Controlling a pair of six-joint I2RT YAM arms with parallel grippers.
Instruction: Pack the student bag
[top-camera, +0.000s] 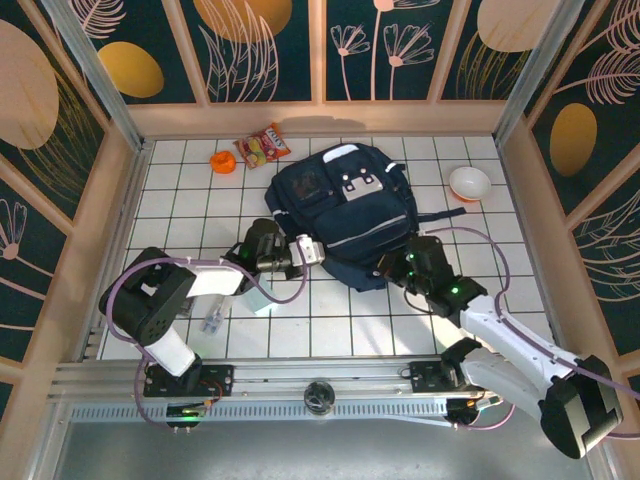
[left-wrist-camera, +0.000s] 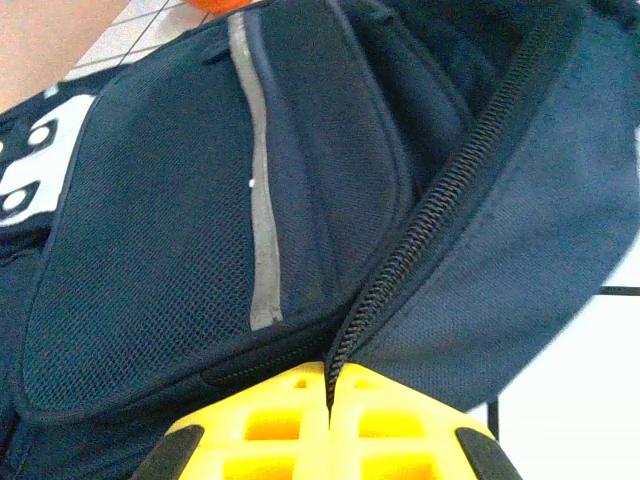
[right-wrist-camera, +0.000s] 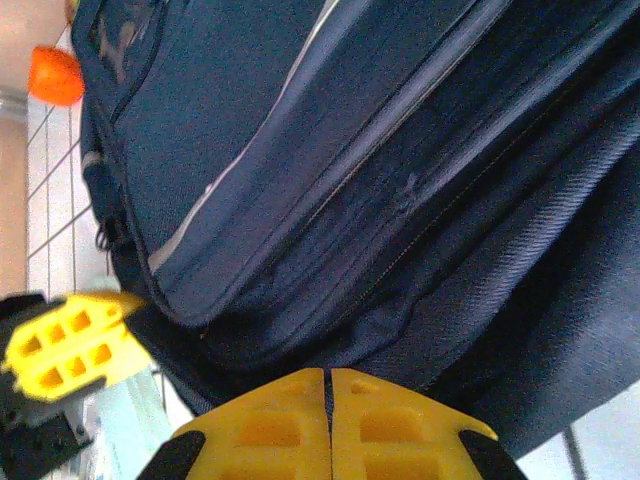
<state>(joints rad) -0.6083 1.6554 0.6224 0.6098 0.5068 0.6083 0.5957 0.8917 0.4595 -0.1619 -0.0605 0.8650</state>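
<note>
Left claw (left-wrist-camera: 328, 385) and right claw (right-wrist-camera: 327, 388) pinched closed against navy, grey-striped student bag (top-camera: 335, 215).

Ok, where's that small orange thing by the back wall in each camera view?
Top external: the orange object lies upper left on the tiles, left of the snack packet.
Left wrist: an orange sliver at the top edge, beyond the student bag; probably the same thing.
Right wrist: upper left corner, beside the bag.
Shared landmark: the bag's light stripe.
</note>
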